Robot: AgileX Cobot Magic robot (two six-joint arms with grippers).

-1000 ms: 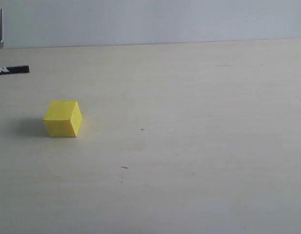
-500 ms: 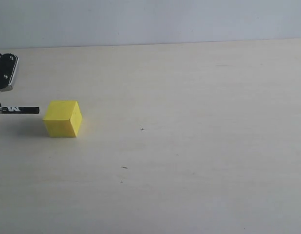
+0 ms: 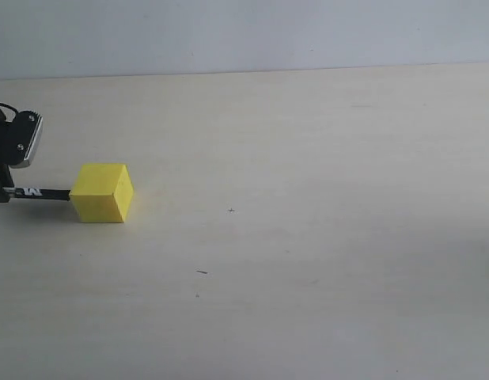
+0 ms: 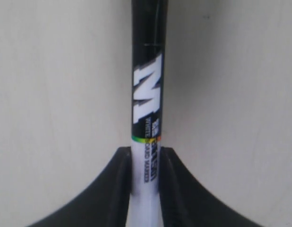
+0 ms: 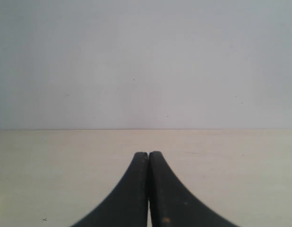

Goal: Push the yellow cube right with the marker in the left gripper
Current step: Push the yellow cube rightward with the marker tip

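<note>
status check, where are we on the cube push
Left gripper shut on marker. Right gripper shut, empty. Marker tip at yellow cube left face. Nothing seen blocking its right side.

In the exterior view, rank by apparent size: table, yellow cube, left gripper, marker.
1. table
2. yellow cube
3. left gripper, cut off at the frame edge, so its rank against the cube is unsure
4. marker, only a thin stretch showing

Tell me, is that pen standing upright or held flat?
Flat: the pen points sideways at the yellow block, clamped in the left claw.
</note>
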